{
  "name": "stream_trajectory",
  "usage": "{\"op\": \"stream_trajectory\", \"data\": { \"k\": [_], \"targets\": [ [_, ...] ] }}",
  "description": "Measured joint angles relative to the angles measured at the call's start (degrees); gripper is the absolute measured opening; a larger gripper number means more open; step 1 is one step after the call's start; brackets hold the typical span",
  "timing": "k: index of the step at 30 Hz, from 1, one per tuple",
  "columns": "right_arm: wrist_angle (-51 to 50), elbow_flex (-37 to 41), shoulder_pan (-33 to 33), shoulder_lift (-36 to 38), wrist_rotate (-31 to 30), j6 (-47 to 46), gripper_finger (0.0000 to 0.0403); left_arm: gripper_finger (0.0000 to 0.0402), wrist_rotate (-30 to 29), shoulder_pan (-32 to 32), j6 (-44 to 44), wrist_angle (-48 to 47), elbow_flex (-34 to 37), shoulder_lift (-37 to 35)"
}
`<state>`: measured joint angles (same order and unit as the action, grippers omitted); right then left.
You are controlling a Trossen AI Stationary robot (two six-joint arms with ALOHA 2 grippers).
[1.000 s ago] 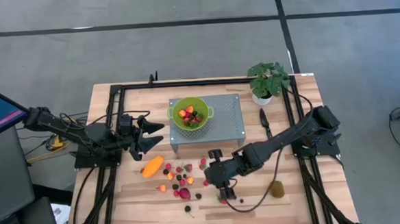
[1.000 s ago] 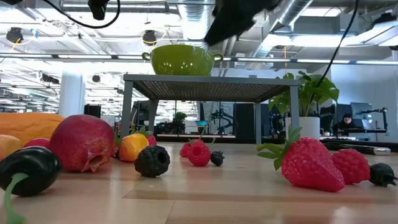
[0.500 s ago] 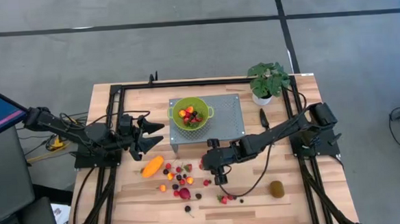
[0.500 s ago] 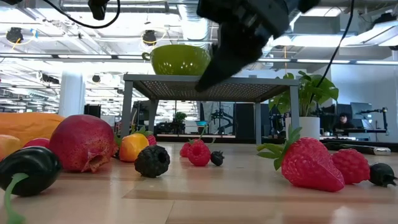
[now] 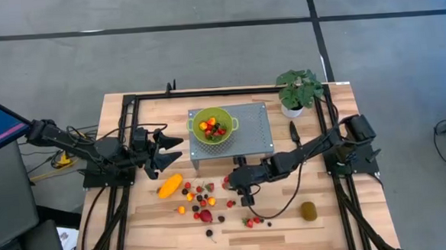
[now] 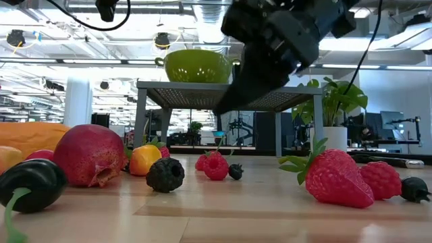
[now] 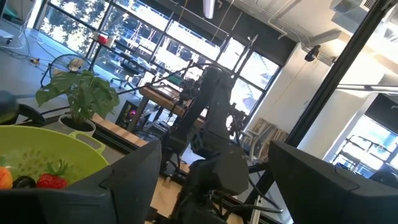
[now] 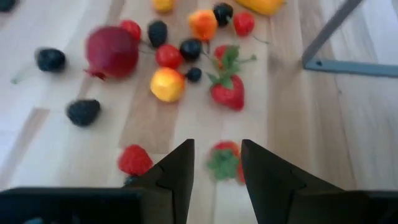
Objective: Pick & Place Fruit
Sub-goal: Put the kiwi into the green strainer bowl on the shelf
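Note:
Small red, orange and dark fruit pieces (image 5: 200, 197) lie scattered on the wooden table, with a long orange fruit (image 5: 170, 185), a red round fruit (image 5: 205, 215) and a kiwi-like oval (image 5: 309, 210). A green bowl (image 5: 212, 127) holding some fruit stands on a grey metal stand (image 5: 250, 131). My right gripper (image 5: 236, 192) hangs open low over the berries, fingers slanting down; a strawberry (image 8: 224, 155) lies on the table just beyond its fingertips (image 8: 177, 165). My left gripper (image 5: 174, 143) waits open at the table's left side, level with the bowl.
A potted plant (image 5: 298, 90) and a black-handled knife (image 5: 294, 133) sit at the far right. A strawberry and a raspberry lie near the front edge. The stand's leg (image 8: 329, 43) rises close to my right gripper. Black rails frame both table sides.
My right gripper has come down toward the table and moved from near the front edge toward the stand, ending low over the scattered berries with its fingers tipped further down. Its fingers have kept the same gap. No fruit has moved.

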<state>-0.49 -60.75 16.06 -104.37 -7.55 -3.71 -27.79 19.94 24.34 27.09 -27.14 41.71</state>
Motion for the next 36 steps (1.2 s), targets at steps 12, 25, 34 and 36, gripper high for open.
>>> {"op": "stream_trajectory", "data": {
  "k": [12,25,34,36],
  "targets": [
    [-24.98,-3.17,11.26,8.27,-0.40,-13.17,0.0086,0.0291,-0.02,0.02,0.00,0.00,0.00,0.00],
    [-51.46,-3.15,23.17,16.03,3.71,-59.35,0.0059,0.0291,-0.02,0.00,0.00,0.00,0.00,0.00],
    [-63.20,-3.06,32.02,16.26,7.59,-88.14,0.0072,0.0291,-0.02,0.00,0.00,0.00,0.00,0.02],
    [-63.30,-3.06,33.35,16.39,7.58,-90.36,0.0087,0.0291,-0.02,0.00,0.00,0.00,0.00,0.02]
  ]
}}
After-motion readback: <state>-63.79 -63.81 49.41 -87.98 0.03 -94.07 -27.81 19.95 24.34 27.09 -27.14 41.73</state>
